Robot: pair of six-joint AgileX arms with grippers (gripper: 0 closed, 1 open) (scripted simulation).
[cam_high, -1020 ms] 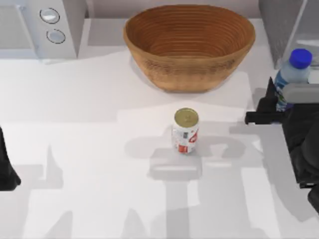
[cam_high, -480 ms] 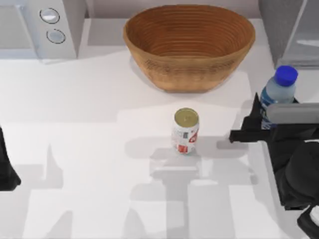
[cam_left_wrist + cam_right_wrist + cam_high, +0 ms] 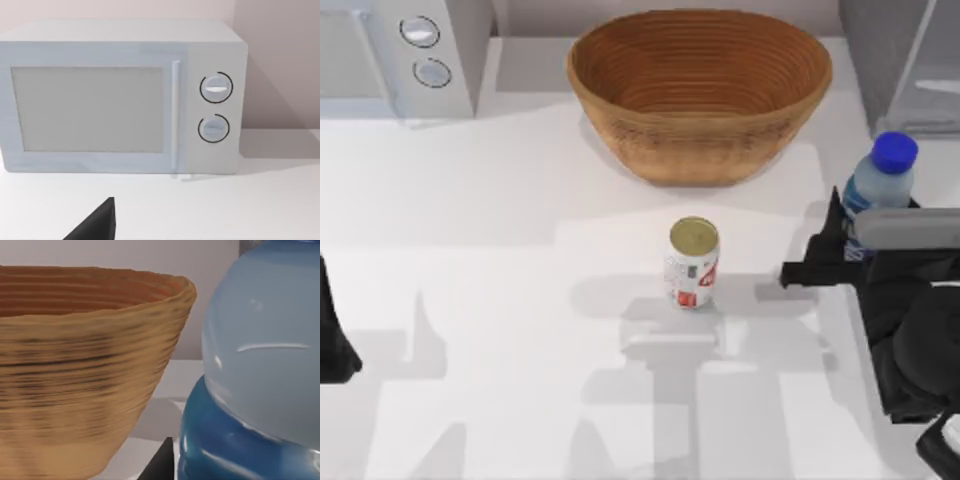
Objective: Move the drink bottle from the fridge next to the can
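Counter (image 3: 500, 300): white; your can (image 3: 693, 263) stands mid-counter.
Bottle (image 3: 878, 185): right side, before the fridge (image 3: 905, 60), well apart from can.
Right gripper (image 3: 848, 240): fingers clamped around your bottle.
Left gripper (image 3: 332, 345): parked left; grip unreadable.

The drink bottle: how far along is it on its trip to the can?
Done: the drink bottle is out of the fridge. In hand: the right gripper holds it upright at the table's right side, well short of the can. Left: carry it across and set it down beside the can. The left arm is parked at the left edge.
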